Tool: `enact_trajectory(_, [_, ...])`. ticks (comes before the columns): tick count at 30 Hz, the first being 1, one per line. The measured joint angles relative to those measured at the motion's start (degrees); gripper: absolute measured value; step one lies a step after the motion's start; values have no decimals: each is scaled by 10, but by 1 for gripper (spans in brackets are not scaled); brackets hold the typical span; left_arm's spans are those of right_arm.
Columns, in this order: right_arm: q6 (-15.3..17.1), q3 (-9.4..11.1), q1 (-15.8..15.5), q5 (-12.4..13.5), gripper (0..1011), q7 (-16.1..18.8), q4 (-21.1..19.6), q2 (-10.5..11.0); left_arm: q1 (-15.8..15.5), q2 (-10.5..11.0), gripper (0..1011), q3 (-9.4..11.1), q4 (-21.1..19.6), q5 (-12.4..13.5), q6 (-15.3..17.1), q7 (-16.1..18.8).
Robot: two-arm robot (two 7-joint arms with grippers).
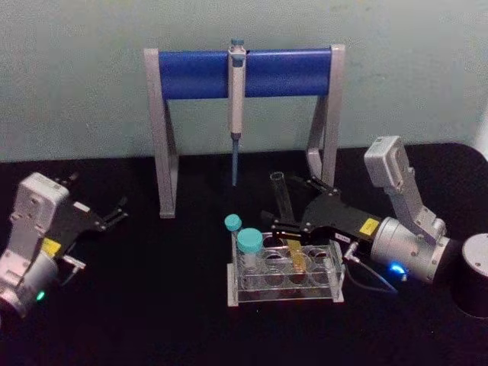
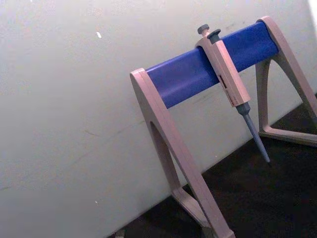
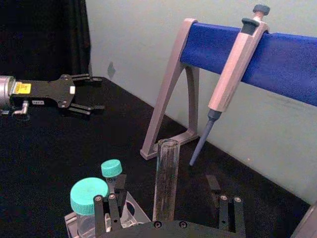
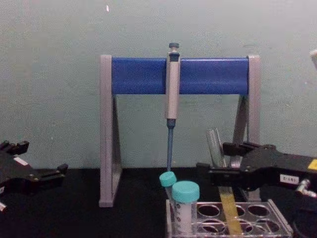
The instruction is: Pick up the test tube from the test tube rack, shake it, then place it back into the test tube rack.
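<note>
Bench seen from the front, black table against a pale wall. Centre right of the head view: the test tube rack, a low translucent block of round holes. The test tube stands in one of its right-hand holes, with the round bottom and the yellow liquid down inside the rack and the open mouth well above it. The tube is not upright; its top leans toward the left of the frame.

The right gripper reaches in from the right edge and sits level with the tube's bare upper part. Its fingers are spread wide, one on either side of the glass, and the right wrist view shows a clear gap on both sides — it has hold of nothing.

Two teal-capped vials occupy the rack's left end, the larger in front and the smaller behind. Behind the rack rises a grey-legged stand with a blue crossbar. A grey pipette hangs from the middle of the bar, its blue tip pointing down.

The left gripper rests at the left edge of the head view, well apart from the rack. Its fingers are parted and empty.
</note>
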Motion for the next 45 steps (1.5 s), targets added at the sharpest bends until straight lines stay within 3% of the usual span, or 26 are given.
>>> enact_trajectory(24, [-1, -1, 0, 0, 1000, 2, 0, 0, 0, 0, 1001, 0, 0, 0, 0, 0])
enact_trajectory(28, [-2, -1, 0, 0, 960, 1, 0, 0, 0, 0, 1001, 0, 0, 0, 0, 0])
enact_trajectory(34, [-2, -1, 0, 0, 810, 1, 0, 0, 0, 0, 1001, 0, 0, 0, 0, 0])
enact_trajectory(45, [-2, -1, 0, 0, 442, 1, 0, 0, 0, 0, 1001, 0, 0, 0, 0, 0])
